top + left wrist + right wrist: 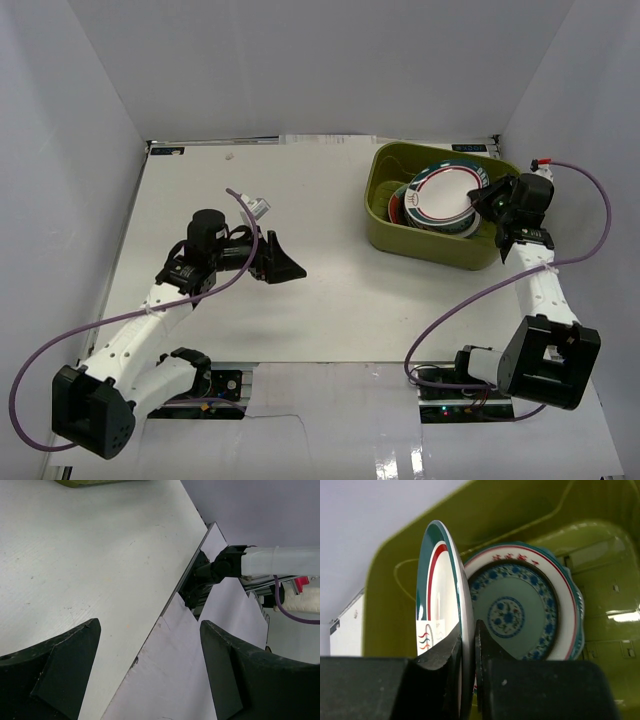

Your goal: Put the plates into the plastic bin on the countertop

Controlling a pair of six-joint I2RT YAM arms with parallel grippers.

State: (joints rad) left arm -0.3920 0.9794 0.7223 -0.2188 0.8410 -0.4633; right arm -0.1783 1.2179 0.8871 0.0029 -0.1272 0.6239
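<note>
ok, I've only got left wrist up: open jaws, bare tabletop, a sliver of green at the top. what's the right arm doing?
Observer: The right gripper is shut on the rim of the striped-rim white plate, which is tilted inside the plastic bin.
Operator: other plates in there?
Observer: Yes. Right behind it leans a blue-flowered plate with a red rim line. The top view shows more plate edges under them, too overlapped to count.
Operator: and where's my left arm relative to that?
Observer: The left gripper is over the middle of the countertop, well to the left of the bin and apart from it.
</note>
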